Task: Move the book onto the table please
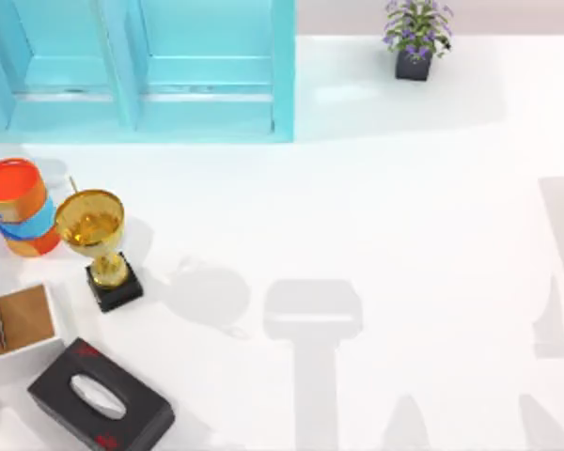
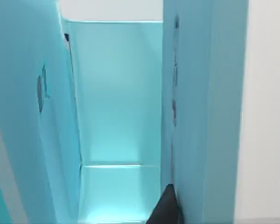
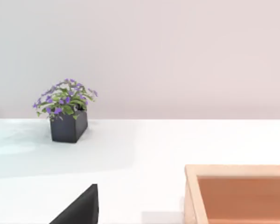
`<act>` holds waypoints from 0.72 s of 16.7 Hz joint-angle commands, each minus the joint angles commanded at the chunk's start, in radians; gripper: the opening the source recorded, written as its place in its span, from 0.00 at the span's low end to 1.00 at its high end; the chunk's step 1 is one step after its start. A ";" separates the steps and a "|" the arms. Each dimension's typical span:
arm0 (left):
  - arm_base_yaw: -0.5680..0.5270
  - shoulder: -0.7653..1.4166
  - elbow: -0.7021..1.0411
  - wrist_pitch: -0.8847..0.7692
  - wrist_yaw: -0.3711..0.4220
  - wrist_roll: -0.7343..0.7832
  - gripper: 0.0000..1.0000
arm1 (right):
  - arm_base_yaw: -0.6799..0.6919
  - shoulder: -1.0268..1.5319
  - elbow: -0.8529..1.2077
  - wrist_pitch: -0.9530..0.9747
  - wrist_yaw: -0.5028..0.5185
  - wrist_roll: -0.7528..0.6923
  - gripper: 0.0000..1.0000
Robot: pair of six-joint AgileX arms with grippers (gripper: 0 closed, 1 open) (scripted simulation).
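The book is out of view. The table is a broad glossy white surface. At its back left stands the turquoise shelf unit. In the left wrist view, a dark part of my left gripper sits close to an upright turquoise panel of the shelf unit, looking into a bare turquoise compartment. In the right wrist view, a dark part of my right gripper hangs over the white table.
On the left of the table are an orange can, a gold trophy on a black base, a white box with a brown inside and a black tissue box. A potted purple plant stands at the back right. A wooden box lies near my right gripper.
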 joint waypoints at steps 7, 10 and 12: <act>0.151 -0.560 -0.204 -0.315 0.140 0.054 0.00 | 0.000 0.000 0.000 0.000 0.000 0.000 1.00; 0.212 -0.692 -0.258 -0.407 0.177 0.062 0.00 | 0.000 0.000 0.000 0.000 0.000 0.000 1.00; 0.233 -0.728 -0.274 -0.435 0.189 0.062 0.00 | 0.000 0.000 0.000 0.000 0.000 0.000 1.00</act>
